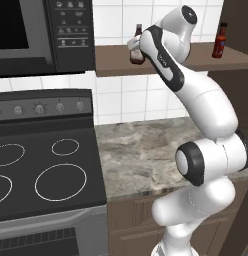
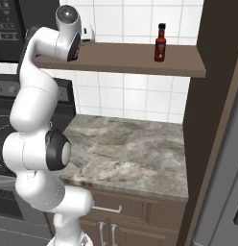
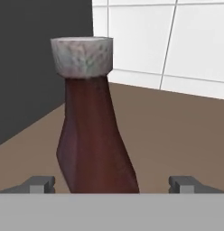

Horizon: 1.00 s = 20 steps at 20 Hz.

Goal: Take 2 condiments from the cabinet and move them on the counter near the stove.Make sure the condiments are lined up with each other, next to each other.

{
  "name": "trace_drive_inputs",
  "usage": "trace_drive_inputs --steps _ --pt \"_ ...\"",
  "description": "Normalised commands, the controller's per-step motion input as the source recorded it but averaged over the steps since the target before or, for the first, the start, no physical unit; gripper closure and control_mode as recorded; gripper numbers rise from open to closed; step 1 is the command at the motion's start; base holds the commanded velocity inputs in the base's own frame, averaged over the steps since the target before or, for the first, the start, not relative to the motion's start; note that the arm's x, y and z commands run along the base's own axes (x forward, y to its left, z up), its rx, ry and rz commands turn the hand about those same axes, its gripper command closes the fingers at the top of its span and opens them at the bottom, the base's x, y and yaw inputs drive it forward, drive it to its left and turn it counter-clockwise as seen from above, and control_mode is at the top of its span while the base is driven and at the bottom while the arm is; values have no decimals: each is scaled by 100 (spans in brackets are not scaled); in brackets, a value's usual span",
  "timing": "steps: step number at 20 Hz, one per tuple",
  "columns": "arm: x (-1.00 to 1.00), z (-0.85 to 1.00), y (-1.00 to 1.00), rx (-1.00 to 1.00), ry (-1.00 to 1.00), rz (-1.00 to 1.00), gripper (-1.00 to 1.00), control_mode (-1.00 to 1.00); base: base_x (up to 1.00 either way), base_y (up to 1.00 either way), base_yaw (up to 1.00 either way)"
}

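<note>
gripper (image 3: 112,184): jaws wide apart, fingertips (image 3: 40,182) either side of maroon bottle's upper body, no contact seen
maroon bottle (image 3: 93,144): upright on cabinet shelf (image 2: 125,60), left end, by microwave (image 1: 43,32)
red-orange bottle (image 2: 160,43): upright on shelf, right part, well apart from maroon bottle
counter (image 1: 141,150): beside stove (image 1: 43,165)

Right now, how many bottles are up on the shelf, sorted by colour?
Dark maroon bottle: 1, on the shelf, between the open claw tips
Red-orange bottle: 1, farther along the shelf
Total: 2 bottles
</note>
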Motion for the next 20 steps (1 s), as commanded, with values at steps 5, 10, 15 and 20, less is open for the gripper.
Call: trace_drive_inputs --steps 5,10,15,20 --pt "0 0 0 0 1 0 100 -100 0 0 0" --pt "0 0 0 0 0 0 100 -100 0 0 0" --pt "-41 0 1 0 -5 0 100 -100 0 0 0" --pt "-93 7 0 0 -14 0 100 -100 0 0 0"
